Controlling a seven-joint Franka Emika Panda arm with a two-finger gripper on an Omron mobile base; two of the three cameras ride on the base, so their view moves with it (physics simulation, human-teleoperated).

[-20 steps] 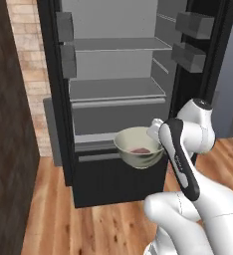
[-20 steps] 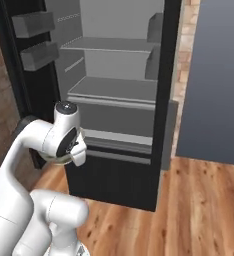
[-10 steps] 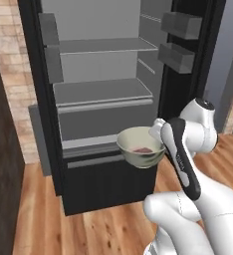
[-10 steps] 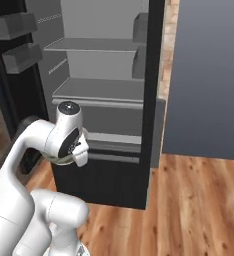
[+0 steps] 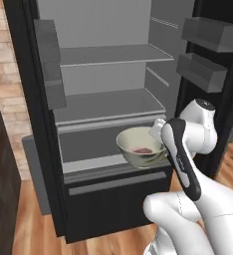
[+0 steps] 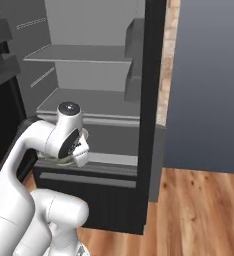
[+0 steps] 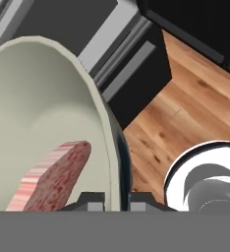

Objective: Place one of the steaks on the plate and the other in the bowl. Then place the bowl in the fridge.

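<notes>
The pale grey-green bowl (image 5: 141, 148) hangs in front of the open black fridge (image 5: 108, 114), level with its lowest shelf above the bottom drawer. One red-pink steak (image 5: 143, 150) lies inside the bowl (image 7: 43, 128), and the steak (image 7: 53, 178) leans against its inner wall. My gripper (image 7: 109, 201) is shut on the bowl's rim, one fingertip inside and one outside. In the right base view the arm's wrist (image 6: 69, 137) covers most of the bowl. The plate and the other steak are out of view.
The fridge's grey shelves (image 5: 108, 102) stand bare, with door bins (image 5: 208, 50) on the open door at the right. A dark drawer front (image 5: 118, 204) sits below the bowl. Wooden floor (image 6: 199, 215) spreads to the right, beside a grey-blue wall (image 6: 209, 85).
The whole scene has shifted and grown as the base drove closer to the fridge. The bowl stays in my grip, now nearer the lower shelf.
</notes>
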